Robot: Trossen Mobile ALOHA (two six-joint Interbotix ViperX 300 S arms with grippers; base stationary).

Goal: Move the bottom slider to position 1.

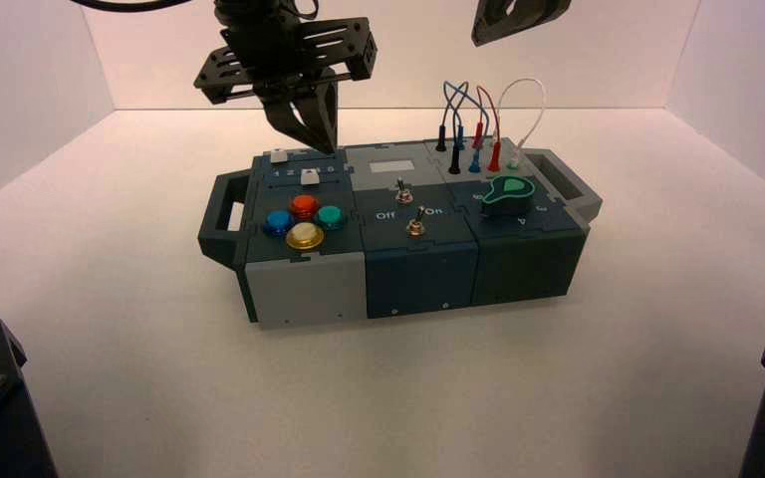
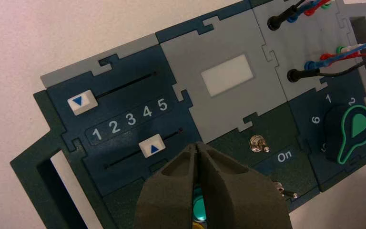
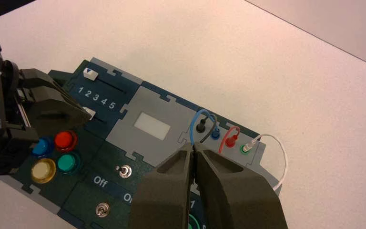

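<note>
The bottom slider (image 2: 151, 146) is a small white square knob with a blue triangle, sitting in the nearer dark track about level with the 3 and 4. Position 1 (image 2: 96, 134) is the first numeral of the white 1-5 row between the two tracks. My left gripper (image 2: 196, 145) is shut and empty, and hovers just past the knob on the track's 5 end. From above, the left gripper (image 1: 314, 118) hangs over the box's rear left corner, with the bottom slider (image 1: 309, 176) below it. My right gripper (image 3: 194, 149) is shut and held high over the box's right side.
The farther slider's white knob (image 2: 82, 101) sits at its track's 1 end. Red (image 1: 304, 205), blue (image 1: 278, 222), teal (image 1: 331, 216) and yellow (image 1: 305, 236) buttons lie in front of the sliders. Two toggle switches (image 1: 399, 185), a green knob (image 1: 506, 191) and plugged wires (image 1: 478, 129) fill the middle and right.
</note>
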